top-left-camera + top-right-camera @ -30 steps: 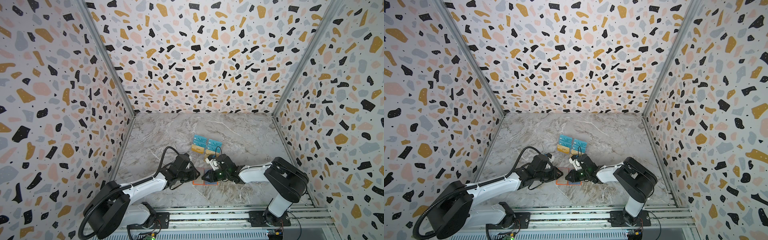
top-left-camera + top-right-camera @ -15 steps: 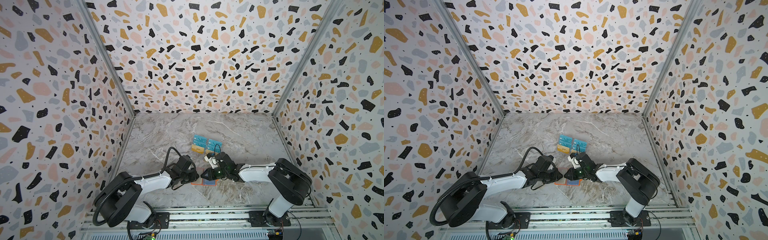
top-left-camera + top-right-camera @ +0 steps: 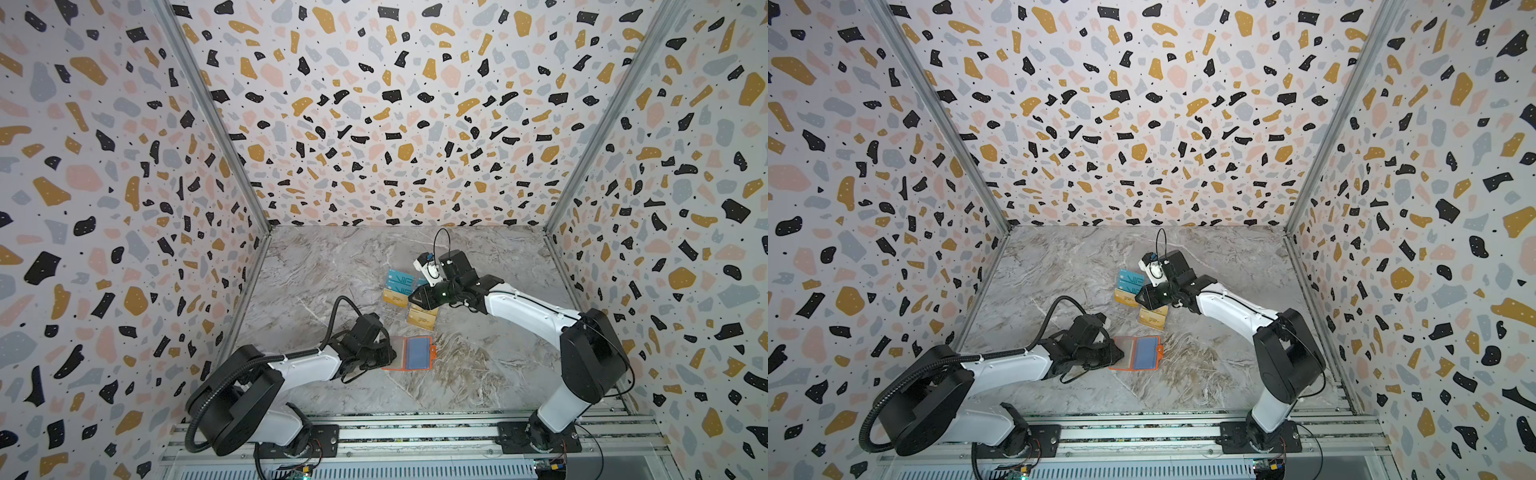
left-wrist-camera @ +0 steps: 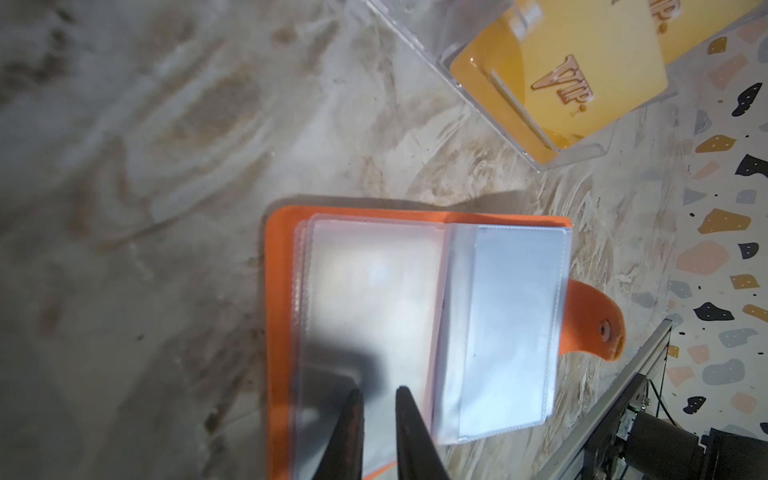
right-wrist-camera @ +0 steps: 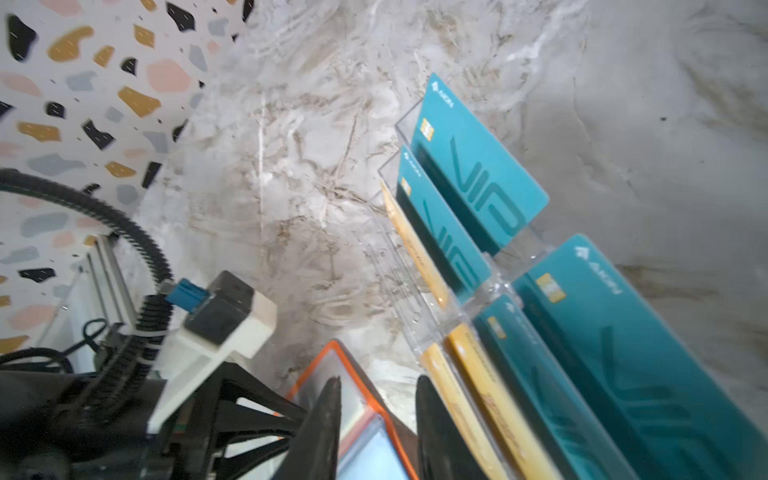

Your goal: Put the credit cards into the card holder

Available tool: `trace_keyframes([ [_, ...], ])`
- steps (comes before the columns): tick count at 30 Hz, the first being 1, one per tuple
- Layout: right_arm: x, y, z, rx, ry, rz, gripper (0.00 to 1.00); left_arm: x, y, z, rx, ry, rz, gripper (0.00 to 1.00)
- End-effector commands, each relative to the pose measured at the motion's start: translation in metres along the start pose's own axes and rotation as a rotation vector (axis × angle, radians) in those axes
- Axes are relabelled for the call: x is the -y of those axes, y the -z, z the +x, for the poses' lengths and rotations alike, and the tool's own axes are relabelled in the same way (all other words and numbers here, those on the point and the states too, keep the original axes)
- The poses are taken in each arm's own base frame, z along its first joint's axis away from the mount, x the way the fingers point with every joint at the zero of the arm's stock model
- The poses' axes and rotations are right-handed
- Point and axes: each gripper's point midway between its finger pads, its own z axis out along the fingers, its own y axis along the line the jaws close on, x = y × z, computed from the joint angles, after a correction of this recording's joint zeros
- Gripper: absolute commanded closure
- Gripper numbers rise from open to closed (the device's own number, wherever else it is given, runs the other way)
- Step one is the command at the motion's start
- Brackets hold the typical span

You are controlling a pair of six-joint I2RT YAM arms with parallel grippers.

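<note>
The orange card holder (image 3: 388, 366) (image 3: 1115, 366) lies open and flat on the marble floor, and its empty right sleeve looks bluish. My left gripper (image 3: 390, 352) (image 4: 378, 392) rests over the left clear sleeve (image 4: 374, 282), its jaws a narrow gap apart with nothing between them. My right gripper (image 3: 415, 297) (image 5: 377, 382) hovers open and empty at the front of the card rack. Teal credit cards (image 3: 401, 279) (image 5: 478, 166) and gold ones (image 3: 422, 318) (image 4: 582, 70) stand in that rack.
The clear acrylic tiered rack (image 5: 415, 299) (image 3: 1133, 293) stands just behind the card holder. The left wrist camera and its ribbed cable (image 5: 224, 316) sit close to my right gripper. Terrazzo walls enclose three sides, and a metal rail (image 3: 415, 428) runs along the front.
My right gripper has left the card holder, risen back toward the rack and opened wider. The right sleeve stays empty. The left gripper has stayed at the holder's left page.
</note>
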Motion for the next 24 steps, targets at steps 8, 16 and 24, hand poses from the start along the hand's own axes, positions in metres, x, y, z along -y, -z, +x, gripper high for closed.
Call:
trace_keyframes([
  [8,0.004,-0.011,0.026,-0.160,0.126,-0.010,0.73,-0.006,0.000,0.009,-0.013,-0.007,-0.003,0.81],
  [16,0.021,-0.021,0.038,-0.210,0.165,0.051,0.71,0.000,0.000,0.007,-0.015,-0.001,0.025,0.80],
  [24,0.033,-0.029,0.044,-0.230,0.189,0.099,0.67,-0.001,-0.001,0.009,-0.020,0.005,0.023,0.80],
])
